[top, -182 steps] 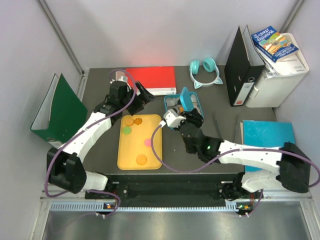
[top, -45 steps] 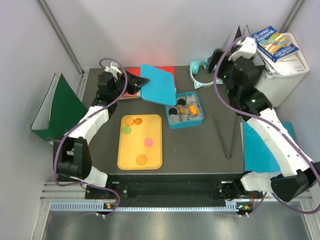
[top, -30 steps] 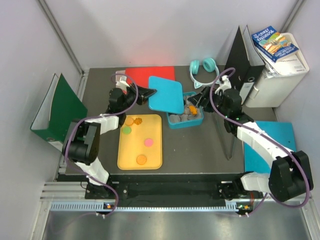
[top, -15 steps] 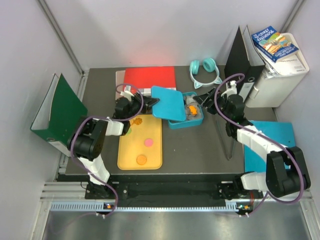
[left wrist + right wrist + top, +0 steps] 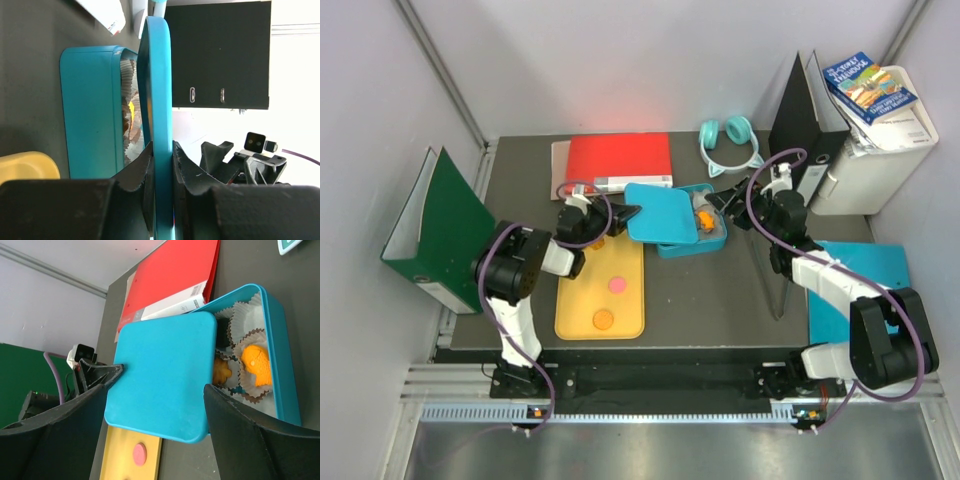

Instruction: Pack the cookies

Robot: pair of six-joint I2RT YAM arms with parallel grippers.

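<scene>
Lying on yellow tray (image 5: 575, 315), left of centre in top view: one pink cookie (image 5: 616, 286), at least two orange cookies (image 5: 604, 320). Just up and right, left gripper (image 5: 631, 212) pinched tight on left edge of teal lid (image 5: 662, 213), held over left part of teal box (image 5: 718, 235). More cookies (image 5: 256, 362) in paper cups (image 5: 250, 315) inside box's uncovered right part. Further right, right gripper (image 5: 724, 201) spread wide beside box's upper-right corner, holding nothing.

Red folder (image 5: 620, 155) beside teal headphones (image 5: 738, 129), green binder (image 5: 440, 215) far left
</scene>
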